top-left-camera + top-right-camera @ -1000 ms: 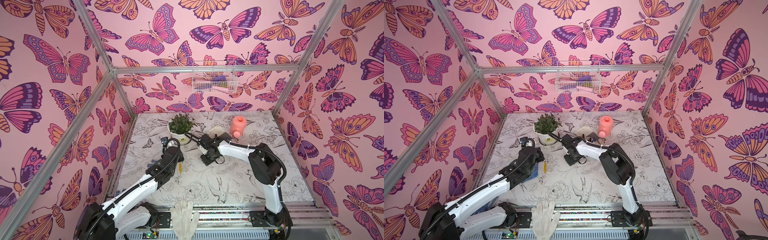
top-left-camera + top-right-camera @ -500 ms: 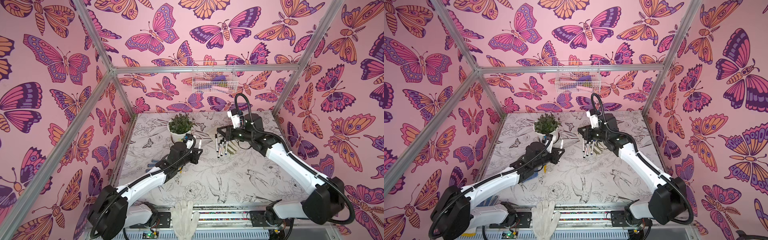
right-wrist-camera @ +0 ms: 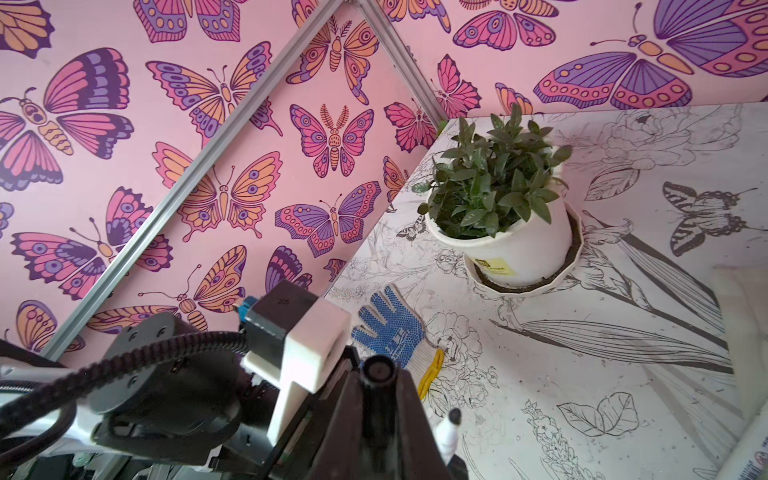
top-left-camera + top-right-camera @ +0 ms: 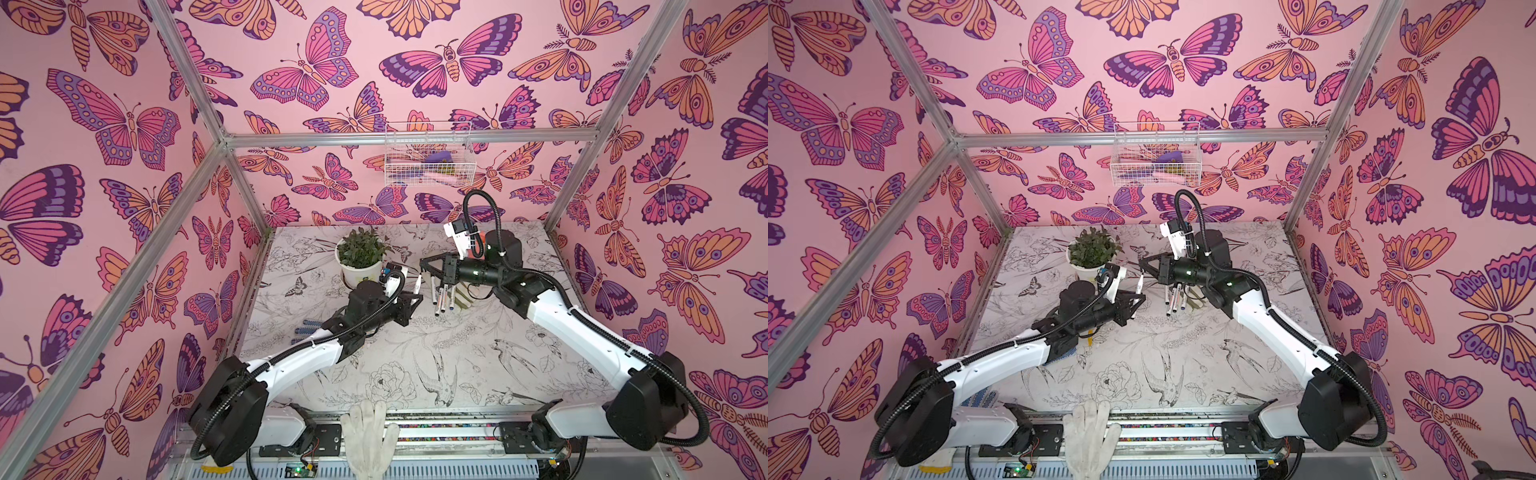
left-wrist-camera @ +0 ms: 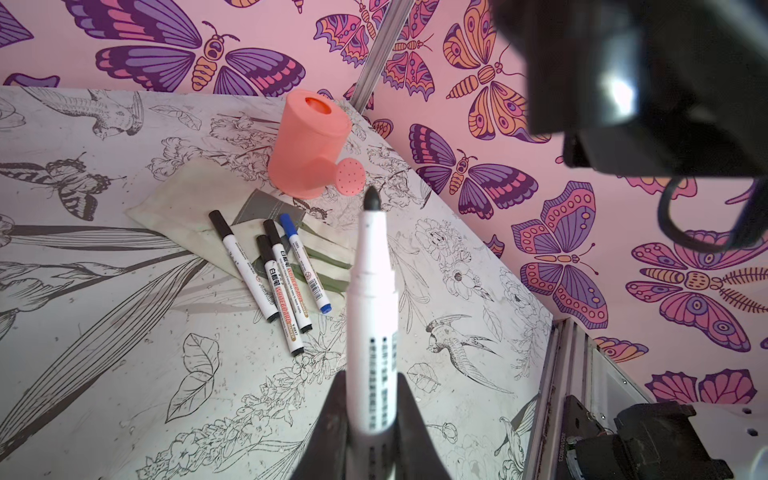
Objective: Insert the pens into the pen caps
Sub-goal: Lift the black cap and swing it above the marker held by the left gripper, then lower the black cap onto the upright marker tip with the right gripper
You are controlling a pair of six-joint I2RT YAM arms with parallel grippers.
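Note:
My left gripper [image 4: 417, 296] [image 5: 370, 378] is shut on an uncapped white pen [image 5: 372, 299] [image 4: 1140, 286], whose dark tip points up toward the right gripper. The right gripper [image 4: 423, 262] [image 3: 378, 374] is shut on a black pen cap [image 3: 378, 368], held just above the pen's tip. In the right wrist view the tip [image 3: 453, 415] sits beside the cap, apart from it. Several capped pens [image 5: 282, 274] [image 4: 442, 297] lie side by side on a pale cloth, one with a blue cap [image 5: 288, 222].
A potted plant [image 4: 360, 253] [image 3: 498, 195] stands at the back left. A pink watering can [image 5: 309, 145] stands behind the cloth [image 5: 183, 208]. A blue-dotted glove [image 3: 390, 328] lies by the left wall, a white glove [image 4: 368, 432] at the front edge. A wire basket [image 4: 428, 153] hangs on the back wall.
A second ago both grippers were low by the table near the plant, the right arm stretched forward. Since half a second ago they stand raised, facing each other, and have moved closer together.

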